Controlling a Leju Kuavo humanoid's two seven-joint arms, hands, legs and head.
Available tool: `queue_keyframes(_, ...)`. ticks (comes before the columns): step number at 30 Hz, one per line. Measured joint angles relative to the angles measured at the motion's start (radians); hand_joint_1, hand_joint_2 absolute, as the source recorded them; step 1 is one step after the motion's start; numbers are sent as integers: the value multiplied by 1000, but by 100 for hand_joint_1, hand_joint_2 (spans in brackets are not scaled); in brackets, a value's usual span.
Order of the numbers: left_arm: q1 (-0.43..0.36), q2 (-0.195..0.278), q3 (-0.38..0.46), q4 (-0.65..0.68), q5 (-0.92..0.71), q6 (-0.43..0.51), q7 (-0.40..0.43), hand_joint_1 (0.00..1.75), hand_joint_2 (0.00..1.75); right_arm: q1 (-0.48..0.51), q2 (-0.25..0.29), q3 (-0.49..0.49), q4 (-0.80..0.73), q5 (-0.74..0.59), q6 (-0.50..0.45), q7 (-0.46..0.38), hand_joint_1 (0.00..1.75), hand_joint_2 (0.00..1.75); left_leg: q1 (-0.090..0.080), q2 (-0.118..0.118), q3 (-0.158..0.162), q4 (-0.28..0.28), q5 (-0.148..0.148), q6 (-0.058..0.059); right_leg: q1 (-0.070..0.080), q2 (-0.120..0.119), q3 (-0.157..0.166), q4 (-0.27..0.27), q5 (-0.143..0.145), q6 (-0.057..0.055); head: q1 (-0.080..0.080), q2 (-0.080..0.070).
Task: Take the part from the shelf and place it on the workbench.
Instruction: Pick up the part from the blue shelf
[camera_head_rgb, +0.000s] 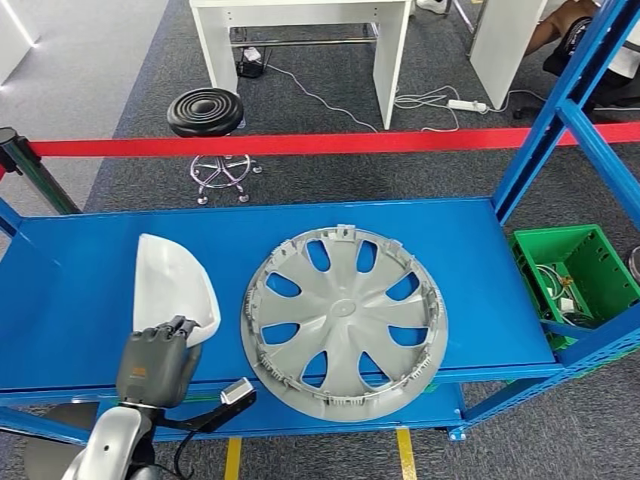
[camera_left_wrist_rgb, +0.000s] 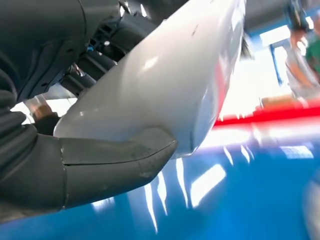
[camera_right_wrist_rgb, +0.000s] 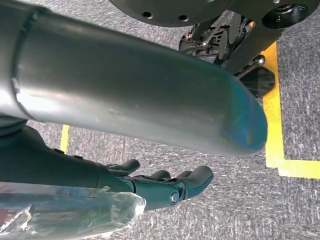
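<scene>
Your left hand (camera_head_rgb: 155, 360) is right at the near edge of the white part (camera_head_rgb: 172, 285) held above the blue shelf (camera_head_rgb: 483, 250), thumb (camera_left_wrist_rgb: 113, 165) pressed against its shell and fingers wrapped round it. Your right hand (camera_right_wrist_rgb: 166, 185) hangs over the carpet, fingers loosely extended, holding nothing. One white part, one grey wheel cover (camera_head_rgb: 343, 318) beside it.
</scene>
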Motion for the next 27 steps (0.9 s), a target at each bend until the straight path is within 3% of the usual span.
queue_keyframes(6, -41, 66, 29, -134, -41, 85, -18, 175, 175, 0, 0, 7, 0, 0, 0, 5, 0, 0, 0, 0, 0, 0, 0, 0, 0, 0, 0, 0, 0, 0, 0, 0)
queue_keyframes(19, -108, 161, 42, -249, -41, 82, -18, 175, 175, -3, 0, 14, 0, -1, -1, 0, 0, 0, 0, 0, 0, 0, 0, 0, 0, 0, 0, 0, 0, 0, 0, 0)
queue_keyframes(23, -124, 168, 33, -259, -41, 64, -4, 175, 175, -4, 0, 17, 0, -2, -3, -10, 0, 0, 0, 0, 0, 0, 0, 0, 0, 0, 0, 0, 0, 0, 0, 0)
queue_keyframes(27, -121, 138, 12, -259, -40, 19, -6, 175, 175, -5, 1, 18, 0, -2, -3, -16, 0, 0, 0, 0, 0, 0, 0, 0, 0, 0, 0, 0, 0, 0, 0, 0)
